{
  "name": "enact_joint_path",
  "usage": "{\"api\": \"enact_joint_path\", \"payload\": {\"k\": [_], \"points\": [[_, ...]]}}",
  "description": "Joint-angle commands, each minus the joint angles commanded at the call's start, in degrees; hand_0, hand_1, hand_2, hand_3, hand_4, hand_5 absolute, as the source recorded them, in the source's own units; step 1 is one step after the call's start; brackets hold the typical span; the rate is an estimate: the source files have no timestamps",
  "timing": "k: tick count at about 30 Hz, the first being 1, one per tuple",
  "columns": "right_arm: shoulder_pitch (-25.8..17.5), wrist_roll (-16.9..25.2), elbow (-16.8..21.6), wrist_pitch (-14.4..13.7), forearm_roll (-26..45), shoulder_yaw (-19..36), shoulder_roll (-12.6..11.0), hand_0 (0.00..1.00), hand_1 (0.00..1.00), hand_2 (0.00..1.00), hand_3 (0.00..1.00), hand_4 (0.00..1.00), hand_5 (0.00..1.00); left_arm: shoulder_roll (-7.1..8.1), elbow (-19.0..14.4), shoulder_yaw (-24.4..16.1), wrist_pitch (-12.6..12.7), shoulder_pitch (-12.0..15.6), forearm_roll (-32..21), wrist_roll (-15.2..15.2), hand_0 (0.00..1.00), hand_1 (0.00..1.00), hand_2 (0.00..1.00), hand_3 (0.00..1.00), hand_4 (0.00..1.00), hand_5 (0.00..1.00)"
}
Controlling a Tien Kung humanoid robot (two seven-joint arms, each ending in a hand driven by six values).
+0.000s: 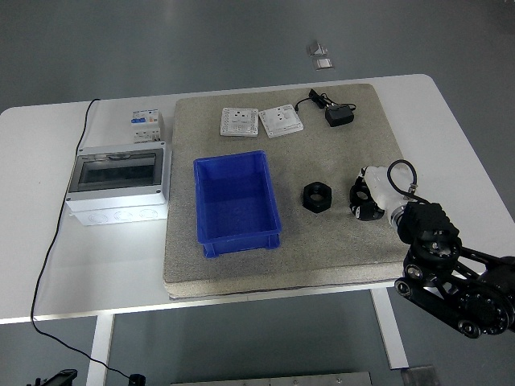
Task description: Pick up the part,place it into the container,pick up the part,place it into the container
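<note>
A blue container (236,198) stands open and empty on the grey mat (346,249). A black hexagonal nut (318,196) lies on the mat just right of it. Further right is a second black part (364,204), resting on the mat. My right hand (372,191), white with a black cable loop, comes in from the lower right. It sits on this part with its fingers curled around it. The part is partly hidden by the hand. My left hand does not show.
A white electrical box with a clear lid (119,182) and a small breaker (146,125) stand left of the mat. Two white socket plates (240,121) (282,120) and a black adapter (338,116) lie at the mat's far edge.
</note>
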Motion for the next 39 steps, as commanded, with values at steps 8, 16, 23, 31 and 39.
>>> {"api": "enact_joint_path", "payload": {"k": [8, 16, 23, 31, 39], "points": [[3.4, 4.7, 1.4, -5.6, 4.2, -2.7, 0.3, 0.4, 0.235, 0.464, 0.599, 0.211, 0.002, 0.04, -0.1, 0.2, 0.1, 0.1, -0.5, 0.0, 0.564, 0.494, 0.467, 0.565, 0.002, 0.002], [13.0, 15.7, 3.3, -9.1, 16.1, -12.9, 4.6, 0.497, 0.262, 0.473, 0.603, 0.214, 0.002, -0.02, -0.2, -0.5, -0.1, -0.3, 1.0, 0.6, 0.563, 0.492, 0.467, 0.565, 0.002, 0.002], [18.2, 17.1, 0.2, -2.3, 21.0, -20.6, 6.7, 0.92, 0.902, 0.878, 0.843, 0.555, 0.157, 0.11, -0.2, -0.3, 0.0, -0.5, 0.7, 0.4, 0.564, 0.49, 0.466, 0.56, 0.002, 0.002], [19.1, 16.6, -0.5, -2.4, 19.8, -21.9, 7.0, 0.998, 0.998, 0.985, 0.965, 0.578, 0.183, 0.17, -0.2, -0.5, 0.1, -0.5, 0.9, 0.1, 0.567, 0.49, 0.463, 0.558, 0.002, 0.002], [17.9, 18.1, 0.2, -6.7, 23.3, -21.4, 6.3, 0.998, 0.998, 0.998, 0.989, 0.603, 0.19, 0.27, -0.2, -1.2, 0.1, -0.6, 2.2, 0.1, 0.569, 0.49, 0.465, 0.557, 0.002, 0.002]]}}
